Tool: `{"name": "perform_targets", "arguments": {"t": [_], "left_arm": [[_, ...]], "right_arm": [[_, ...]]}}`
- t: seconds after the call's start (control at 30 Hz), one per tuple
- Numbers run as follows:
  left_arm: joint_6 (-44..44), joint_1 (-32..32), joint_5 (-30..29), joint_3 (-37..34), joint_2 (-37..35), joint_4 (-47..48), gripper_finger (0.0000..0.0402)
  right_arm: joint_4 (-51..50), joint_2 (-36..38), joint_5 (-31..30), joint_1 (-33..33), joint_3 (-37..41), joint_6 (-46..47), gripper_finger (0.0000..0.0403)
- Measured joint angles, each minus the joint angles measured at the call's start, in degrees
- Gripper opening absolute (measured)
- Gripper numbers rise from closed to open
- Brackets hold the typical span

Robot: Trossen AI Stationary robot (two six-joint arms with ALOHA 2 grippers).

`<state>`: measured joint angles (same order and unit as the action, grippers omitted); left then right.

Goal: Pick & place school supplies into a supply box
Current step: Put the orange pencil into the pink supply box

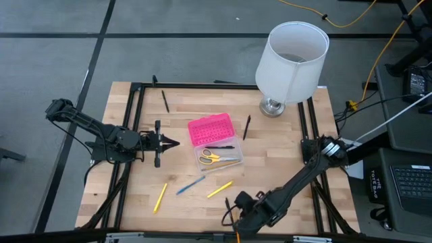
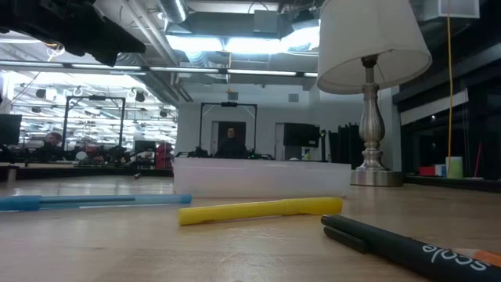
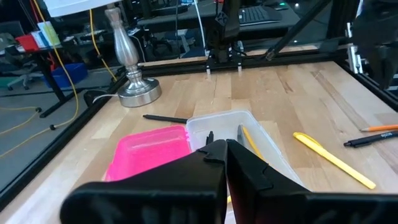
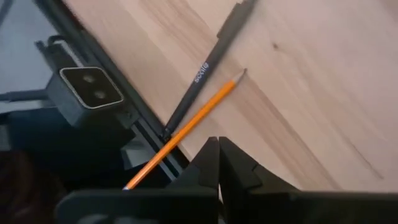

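While clenched empty, right gripper [image 4: 218, 144] jaws seemingly sit just beside orange pencil [image 4: 186, 130].

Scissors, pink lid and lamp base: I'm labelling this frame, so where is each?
scissors [image 1: 210, 157], high view, on the yellow handles.
pink lid [image 1: 210, 129], high view, middle of the textured top.
lamp base [image 1: 272, 106], high view, on the metal foot.

The supply box [image 1: 217, 156] sits open mid-table, its pink lid [image 1: 211, 129] lying flat, with yellow scissors [image 1: 210, 157] inside the clear base. A blue pen [image 1: 190, 185] and two yellow pens [image 1: 160, 198] [image 1: 219, 190] lie flat near it. An orange pencil [image 4: 186, 132] crosses a black pen [image 4: 205, 68] at the table's edge.
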<state>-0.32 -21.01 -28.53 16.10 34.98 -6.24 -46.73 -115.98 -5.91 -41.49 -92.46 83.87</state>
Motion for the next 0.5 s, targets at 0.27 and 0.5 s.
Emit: {"name": "perform_targets", "arguments": {"t": [0.27, 0.5], "left_arm": [[0.00, 0.02, -0.05, 0.00, -0.02, 0.00, 0.0002], [0.00, 0.01, 0.15, 0.00, 0.00, -0.01, 0.0004]], "right_arm": [[-12.17, -11.11, -0.44, -0.79, -16.93, 3.35, 0.0002], [-21.22, -18.61, -0.48, -0.78, -27.55, 8.08, 0.0004]]}}
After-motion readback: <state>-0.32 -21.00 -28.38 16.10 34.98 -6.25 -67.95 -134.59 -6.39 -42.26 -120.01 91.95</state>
